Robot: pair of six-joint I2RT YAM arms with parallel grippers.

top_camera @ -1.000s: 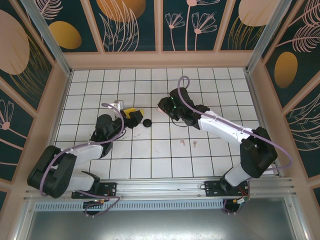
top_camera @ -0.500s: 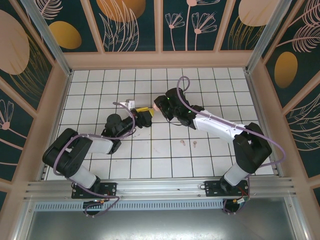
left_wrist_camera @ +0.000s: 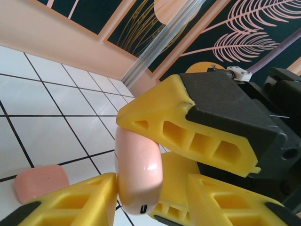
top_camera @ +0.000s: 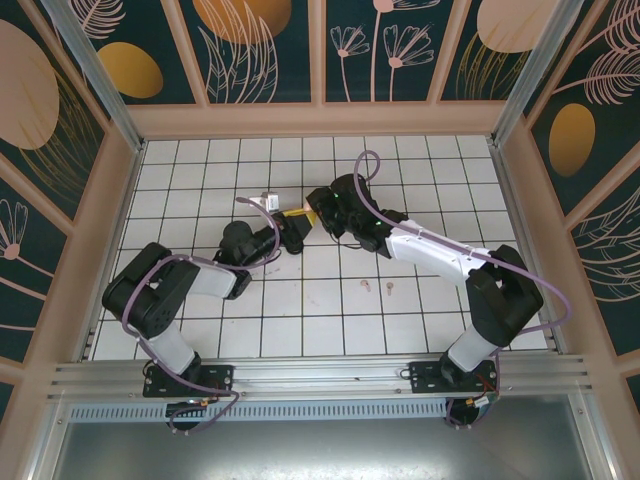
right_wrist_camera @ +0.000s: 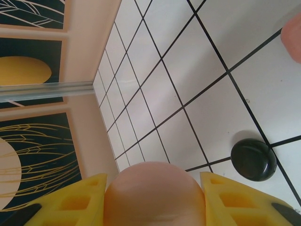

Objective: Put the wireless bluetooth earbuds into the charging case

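Landmark: pink case point(left_wrist_camera: 138, 169), a smooth rounded shell held above the floor near the middle of the enclosure, where the two arms meet.
Rail: a metal rail point(top_camera: 320, 375) carries both arm bases, on the near side of the pink case and well apart from it.
Floor: white square tiles point(top_camera: 200, 170) with dark grout lines run under the pink case to all three walls.
Earbuds: two pink earbuds point(top_camera: 366, 287) lie loose on the tiles side by side, nearer the rail than the pink case, to its right and well apart from it.
Right gripper point(right_wrist_camera: 154, 202): clenched on the pink case, one yellow finger against each side.
Left gripper point(left_wrist_camera: 150, 207): its yellow fingers flank the lower end of the pink case; one touches it, but whether it grips cannot be told.
Black case point(right_wrist_camera: 253, 160): a closed dark round shell on a tile near the pink case, apart from it.
Pink block point(left_wrist_camera: 41, 181): a rounded piece lying flat on the floor beside the pink case.
Walls: dark teal panels point(top_camera: 265, 50) with pink leaves and orange ovals in peach frames, beyond the pink case.
Corner posts: metal posts point(top_camera: 90, 70) rise at the far corners.
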